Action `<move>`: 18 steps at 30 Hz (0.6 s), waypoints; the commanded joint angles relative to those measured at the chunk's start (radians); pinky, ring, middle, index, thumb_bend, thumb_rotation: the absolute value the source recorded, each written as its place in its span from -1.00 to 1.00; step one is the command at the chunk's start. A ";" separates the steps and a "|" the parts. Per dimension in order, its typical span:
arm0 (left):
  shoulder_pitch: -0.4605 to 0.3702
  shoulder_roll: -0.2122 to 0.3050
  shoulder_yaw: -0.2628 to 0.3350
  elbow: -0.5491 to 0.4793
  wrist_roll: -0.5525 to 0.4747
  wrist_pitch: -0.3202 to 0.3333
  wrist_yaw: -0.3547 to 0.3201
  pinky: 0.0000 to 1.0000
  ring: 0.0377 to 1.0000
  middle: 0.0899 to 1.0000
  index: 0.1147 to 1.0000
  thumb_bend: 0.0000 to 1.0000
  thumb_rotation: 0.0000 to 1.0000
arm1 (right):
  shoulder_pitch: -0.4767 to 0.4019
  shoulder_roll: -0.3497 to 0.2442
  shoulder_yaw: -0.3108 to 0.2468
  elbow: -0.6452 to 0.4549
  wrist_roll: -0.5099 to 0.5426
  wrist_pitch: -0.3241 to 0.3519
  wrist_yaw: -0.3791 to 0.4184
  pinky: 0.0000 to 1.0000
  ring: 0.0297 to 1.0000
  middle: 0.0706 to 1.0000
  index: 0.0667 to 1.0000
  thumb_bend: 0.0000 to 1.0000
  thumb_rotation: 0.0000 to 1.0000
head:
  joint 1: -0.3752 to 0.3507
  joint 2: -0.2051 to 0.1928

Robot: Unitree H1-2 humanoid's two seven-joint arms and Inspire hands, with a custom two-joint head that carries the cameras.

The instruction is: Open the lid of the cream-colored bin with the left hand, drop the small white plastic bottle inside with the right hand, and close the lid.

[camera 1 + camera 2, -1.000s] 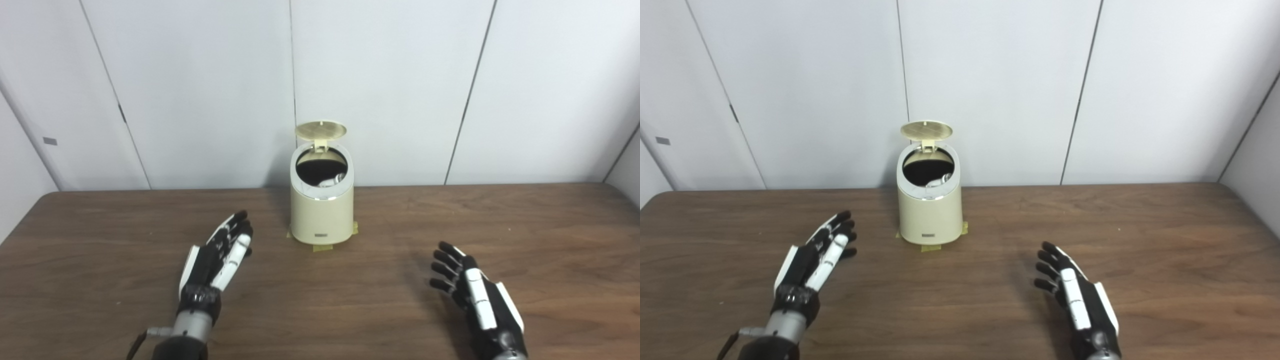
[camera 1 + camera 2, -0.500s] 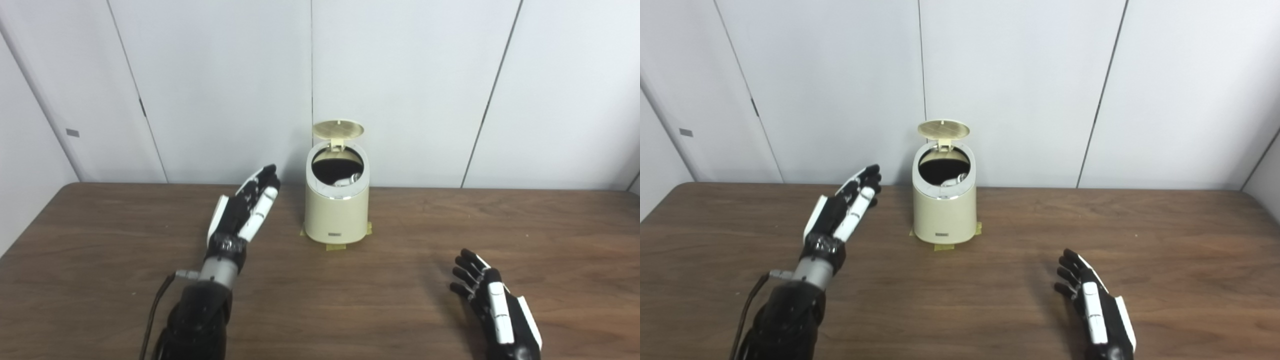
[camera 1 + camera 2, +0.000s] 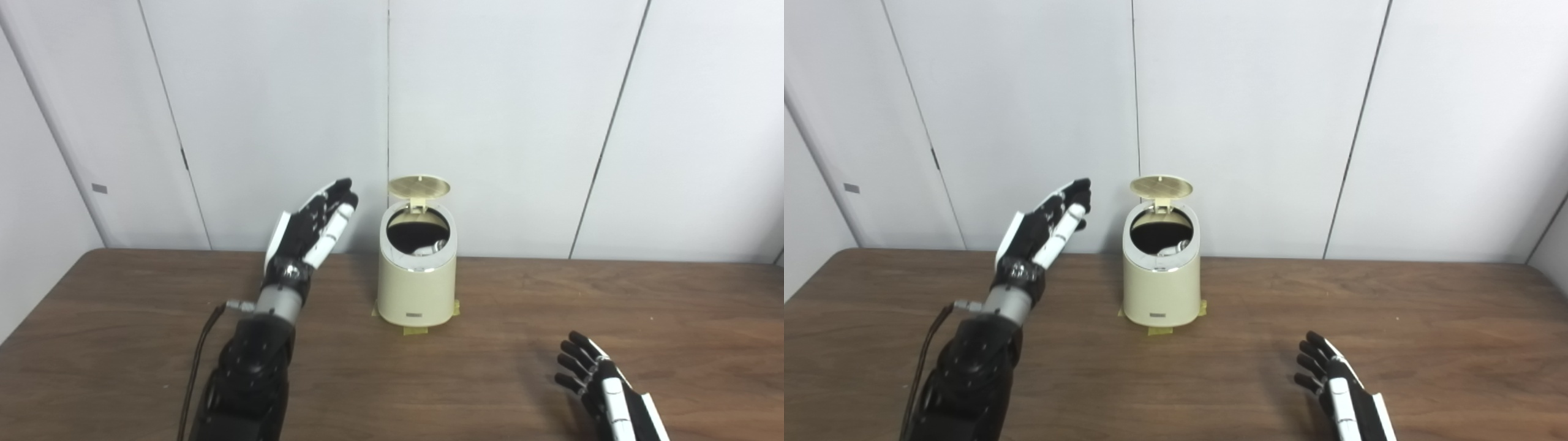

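Currently the bin point(image 3: 416, 282) lid point(image 3: 419, 186) stands raised; left hand point(image 3: 309, 225) spread beside it, right hand point(image 3: 603, 392) spread, both holding nothing.

You face a dark wood-grain desk point(image 3: 551, 306) whose far edge meets pale grey wall panels point(image 3: 502, 122) split by thin vertical seams, evenly lit

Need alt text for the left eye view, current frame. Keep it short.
A cream-colored bin stands taped to the far side of a wooden table, its round lid flipped open and something pale showing inside. The left hand is raised, open, beside the bin at lid height, touching nothing. The right hand sits open and low at the near right edge.
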 commanded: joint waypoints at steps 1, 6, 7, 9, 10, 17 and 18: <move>-0.064 0.004 -0.001 0.002 0.016 -0.035 0.001 0.71 0.73 0.77 0.76 0.17 0.39 | 0.013 0.004 0.009 0.015 -0.001 -0.045 0.009 0.53 0.65 0.66 0.66 -0.06 0.84 | -0.001 0.002; -0.105 0.003 -0.006 0.029 0.026 -0.026 -0.003 0.72 0.74 0.78 0.77 0.14 0.35 | 0.006 0.001 0.009 0.020 -0.012 -0.055 0.005 0.51 0.62 0.65 0.66 -0.05 0.85 | -0.007 0.007; -0.114 0.007 -0.010 0.036 0.030 -0.031 -0.006 0.72 0.74 0.78 0.77 0.13 0.35 | 0.006 0.001 0.009 0.020 -0.013 -0.053 0.005 0.50 0.62 0.64 0.66 -0.05 0.84 | -0.008 0.008; -0.130 0.017 -0.018 0.049 0.044 -0.036 -0.012 0.71 0.75 0.79 0.79 0.12 0.37 | 0.008 0.001 0.010 0.020 -0.018 -0.054 0.005 0.47 0.60 0.63 0.66 -0.04 0.84 | -0.008 0.008; -0.139 0.024 -0.024 0.056 0.055 -0.037 -0.015 0.71 0.75 0.79 0.79 0.11 0.39 | 0.009 0.002 0.011 0.021 -0.022 -0.056 0.004 0.47 0.60 0.63 0.66 -0.04 0.85 | -0.010 0.009; -0.204 0.079 -0.102 0.103 0.168 -0.047 -0.036 0.67 0.78 0.79 0.77 0.03 0.43 | 0.021 0.005 0.026 0.026 -0.014 -0.064 0.020 0.45 0.58 0.63 0.70 -0.02 0.85 | -0.014 0.014; -0.214 0.086 -0.116 0.109 0.186 -0.043 -0.042 0.69 0.80 0.80 0.77 0.03 0.44 | 0.024 0.005 0.029 0.024 -0.017 -0.063 0.021 0.45 0.58 0.63 0.71 -0.03 0.86 | -0.015 0.015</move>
